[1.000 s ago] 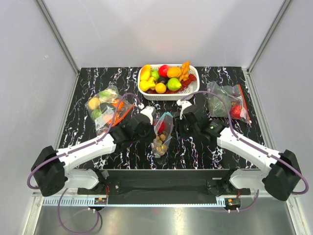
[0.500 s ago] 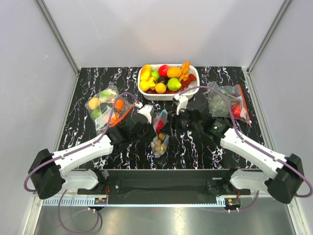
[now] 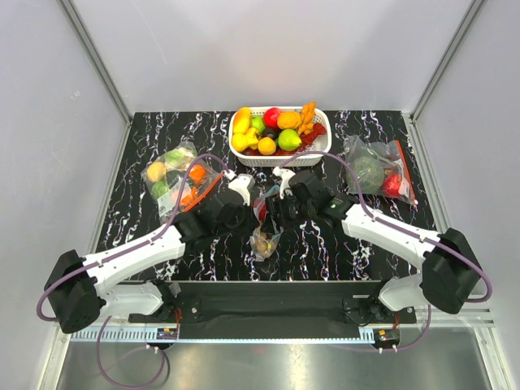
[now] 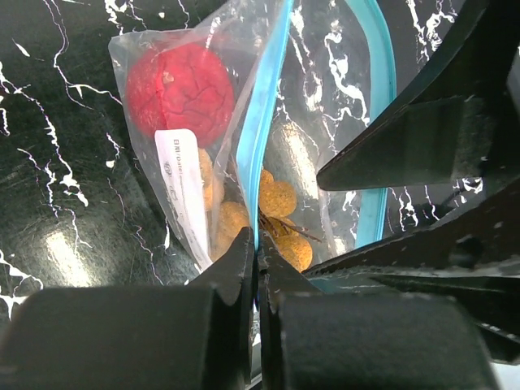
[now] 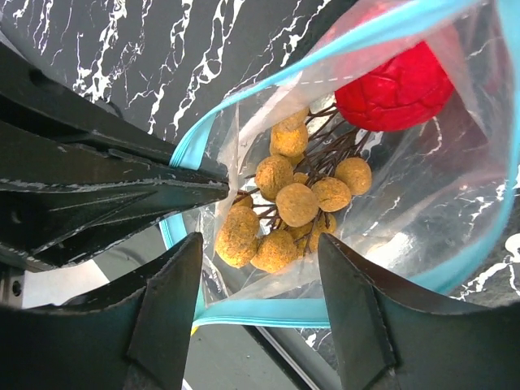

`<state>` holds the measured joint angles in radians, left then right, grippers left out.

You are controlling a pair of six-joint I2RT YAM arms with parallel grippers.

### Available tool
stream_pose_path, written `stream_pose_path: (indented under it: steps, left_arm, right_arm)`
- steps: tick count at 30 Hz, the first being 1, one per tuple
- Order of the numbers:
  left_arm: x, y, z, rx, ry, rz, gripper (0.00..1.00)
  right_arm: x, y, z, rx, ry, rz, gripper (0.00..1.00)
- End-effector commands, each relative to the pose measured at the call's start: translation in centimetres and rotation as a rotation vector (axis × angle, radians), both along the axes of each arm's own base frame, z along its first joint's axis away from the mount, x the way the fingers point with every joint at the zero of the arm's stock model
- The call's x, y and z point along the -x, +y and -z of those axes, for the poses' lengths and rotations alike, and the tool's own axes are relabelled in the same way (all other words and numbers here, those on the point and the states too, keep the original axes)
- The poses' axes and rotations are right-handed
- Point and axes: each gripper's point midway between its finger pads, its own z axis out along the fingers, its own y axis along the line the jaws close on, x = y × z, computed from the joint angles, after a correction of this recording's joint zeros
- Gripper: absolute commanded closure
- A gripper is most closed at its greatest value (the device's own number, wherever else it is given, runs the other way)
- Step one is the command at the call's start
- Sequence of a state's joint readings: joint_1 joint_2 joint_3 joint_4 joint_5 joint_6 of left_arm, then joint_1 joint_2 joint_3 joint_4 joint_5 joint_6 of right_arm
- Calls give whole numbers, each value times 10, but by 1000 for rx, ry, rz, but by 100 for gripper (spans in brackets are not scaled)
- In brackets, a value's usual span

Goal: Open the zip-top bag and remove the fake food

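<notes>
My left pincer [image 4: 256, 253] clamps the teal lip of the zip-top bag [image 4: 325, 97]; right pincer [image 5: 260, 240] spread, empty, over the mouth. Best I dip mid-frame onto the tan bunch [image 5: 296, 203].

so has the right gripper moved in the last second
Yes: the right gripper has slid left, from below the white plastic basket's right corner to below its middle.

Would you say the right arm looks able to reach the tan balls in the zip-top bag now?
Probably yes: the left end effector pinches the zip-top bag open, and the open right end effector faces the tan balls with nothing between.
</notes>
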<state>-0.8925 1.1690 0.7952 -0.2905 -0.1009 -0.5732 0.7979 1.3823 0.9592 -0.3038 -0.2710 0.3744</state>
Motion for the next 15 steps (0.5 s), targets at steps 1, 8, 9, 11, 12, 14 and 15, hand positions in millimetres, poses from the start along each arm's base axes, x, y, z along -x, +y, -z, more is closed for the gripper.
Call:
stream_pose_path:
  steps: [1, 8, 9, 11, 12, 14, 15]
  left_arm:
    - [-4, -7, -19, 57, -55, 12, 100]
    - [-4, -9, -25, 63, -70, 28, 100]
    - [-3, -10, -24, 63, -68, 31, 100]
    - [-3, -10, -23, 58, -68, 35, 100]
    - [-3, -11, -22, 59, -67, 38, 100]
    - [-3, -11, -21, 57, -67, 40, 100]
    - [-3, -11, -21, 58, -68, 38, 100]
  right_arm:
    - [-4, 13, -10, -31, -19, 0, 34]
    - [-12, 23, 12, 38, -26, 5, 33]
    - [-13, 25, 13, 42, -30, 1, 33]
    - [-14, 29, 17, 45, -31, -7, 33]
    - [-15, 31, 17, 44, -32, -8, 33]
    - [-14, 35, 22, 43, -25, -17, 42]
    - [-14, 35, 22, 43, -26, -18, 49]
